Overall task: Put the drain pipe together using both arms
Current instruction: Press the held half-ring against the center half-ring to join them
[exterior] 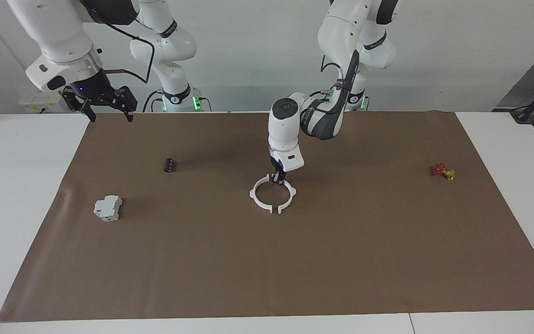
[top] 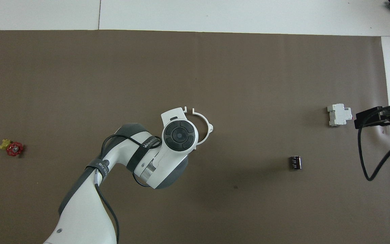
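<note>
The drain pipe (exterior: pixel 272 194) lies mid-table as a ring, its halves gapped on the side farthest from the robots. The left gripper (exterior: pixel 278 177) pinches its near joint shut. The right gripper (exterior: pixel 107 103), wide open, waits over its table end.

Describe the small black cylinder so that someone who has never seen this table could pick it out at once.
Start from the brown paper mat that covers the table and go toward the right arm's end of it. There the small black cylinder lies on its side, nearer to the robots than the grey-white boxy plastic block. It is the only dark, round-bodied thing on the mat; the block is pale and angular.
</note>
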